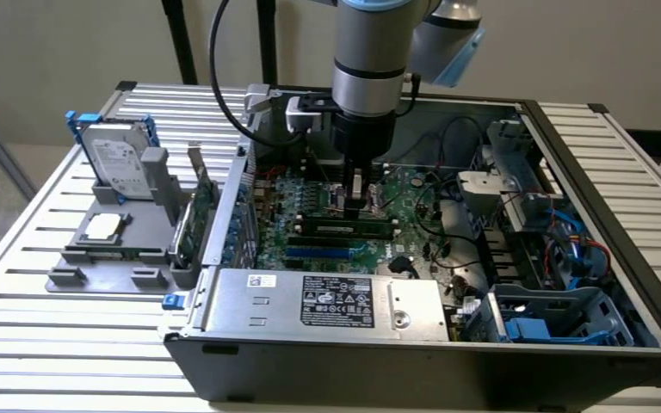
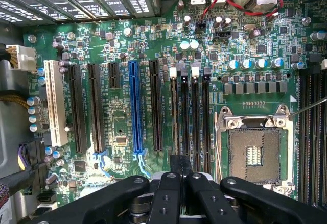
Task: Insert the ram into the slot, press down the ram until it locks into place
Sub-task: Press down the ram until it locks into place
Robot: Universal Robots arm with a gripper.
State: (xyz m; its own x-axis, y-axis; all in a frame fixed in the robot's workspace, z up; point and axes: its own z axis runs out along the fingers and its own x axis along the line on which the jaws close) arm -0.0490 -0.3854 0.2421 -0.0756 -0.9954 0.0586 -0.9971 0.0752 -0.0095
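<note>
While the end effector [image 1: 357, 205] is hanging low inside the open PC case [image 1: 606, 172], its fingers [image 2: 171, 193] are pinched together, pressing on the ram [image 1: 348, 229], which is sitting in the slot [image 2: 185, 117] on the motherboard [image 2: 117, 45].

Silver-grey cylindrical arm [image 1: 367, 52] with pale blue joint caps, black cable, and black screwed-link fingers [image 2: 176, 193].
</note>
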